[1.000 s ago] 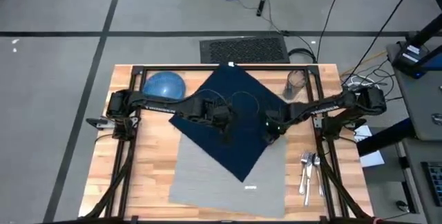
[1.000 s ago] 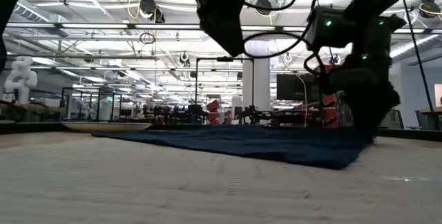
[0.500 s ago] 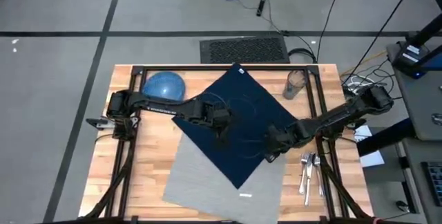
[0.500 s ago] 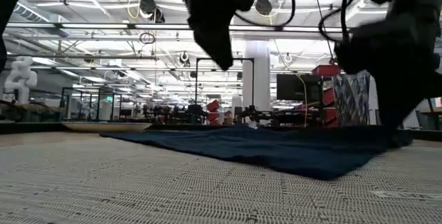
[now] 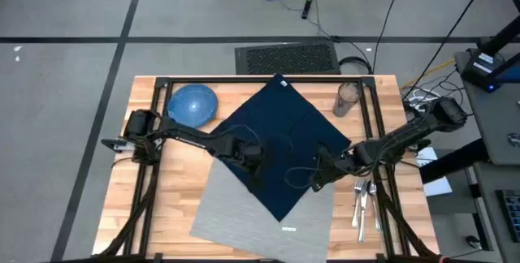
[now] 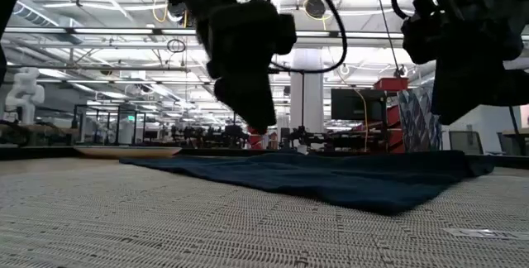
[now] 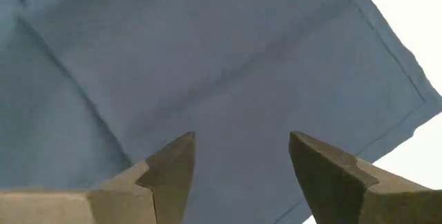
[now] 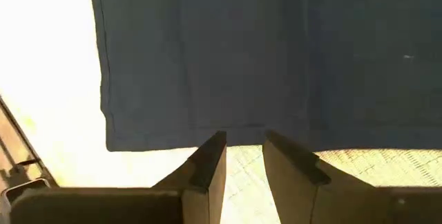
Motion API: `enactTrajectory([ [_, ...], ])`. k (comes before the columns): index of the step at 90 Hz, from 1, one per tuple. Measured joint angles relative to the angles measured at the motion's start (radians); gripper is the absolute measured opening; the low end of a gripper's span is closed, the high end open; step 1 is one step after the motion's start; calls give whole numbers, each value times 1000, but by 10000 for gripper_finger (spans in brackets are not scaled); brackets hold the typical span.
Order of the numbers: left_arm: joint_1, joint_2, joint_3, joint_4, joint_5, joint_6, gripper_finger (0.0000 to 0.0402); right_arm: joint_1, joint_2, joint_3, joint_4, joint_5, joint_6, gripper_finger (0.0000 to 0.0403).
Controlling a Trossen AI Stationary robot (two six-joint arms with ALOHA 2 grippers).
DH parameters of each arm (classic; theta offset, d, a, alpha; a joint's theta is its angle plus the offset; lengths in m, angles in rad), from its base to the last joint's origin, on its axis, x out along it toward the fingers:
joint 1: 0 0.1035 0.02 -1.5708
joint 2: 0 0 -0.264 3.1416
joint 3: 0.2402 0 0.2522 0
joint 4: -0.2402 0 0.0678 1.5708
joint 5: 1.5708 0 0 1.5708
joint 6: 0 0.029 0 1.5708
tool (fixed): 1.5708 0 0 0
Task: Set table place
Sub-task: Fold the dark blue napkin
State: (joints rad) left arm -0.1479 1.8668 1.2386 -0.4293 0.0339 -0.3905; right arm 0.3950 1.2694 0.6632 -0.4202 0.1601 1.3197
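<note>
Two cloths stacked on the table (image 5: 175, 206); grey placemat (image 5: 244, 214) underneath, flat on the wood at the near-middle edge, sitting askew to the table's sides; dark navy napkin (image 5: 280, 125) spread cornerwise over its far part. Blue dish (image 5: 193, 105) well apart at the far left; glass (image 5: 348, 98) far right; cutlery (image 5: 361, 198) just beside the mat's right edge.

Left gripper (image 7: 240, 144) above the napkin near its left side, fingers spread wide, holding nothing. Right gripper (image 8: 244, 141) low over the napkin's right-hand hem, where navy gives way to the woven mat; fingers only narrowly parted, nothing between them.

Judging the mat: light, thin and limp, with a coarse weave (likely some grip against the wood, so prone to dragging and bunching rather than gliding). Probably carries the napkin along when pulled, since the napkin rests on it. Not fragile; little to fear from a firm pinch.

Best taken at a bare edge or corner, clear of the napkin: the near corners or the uncovered right margin. Calls for a low, flat approach to get one finger under the hem; better with both grippers on separated corners to keep it from folding while squaring it to the table edge.
</note>
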Motion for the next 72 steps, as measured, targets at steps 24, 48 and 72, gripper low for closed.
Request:
enactTrajectory([
  [24, -37, 0, -95, 130, -49, -175, 218, 29, 0, 0, -6, -6, -27, 82],
  [48, -44, 14, -100, 135, -67, -188, 218, 166, 56, -16, -16, -8, 31, 82],
  [72, -51, 60, -97, 139, -76, -231, 218, 252, 140, -17, -13, -35, 112, 82],
])
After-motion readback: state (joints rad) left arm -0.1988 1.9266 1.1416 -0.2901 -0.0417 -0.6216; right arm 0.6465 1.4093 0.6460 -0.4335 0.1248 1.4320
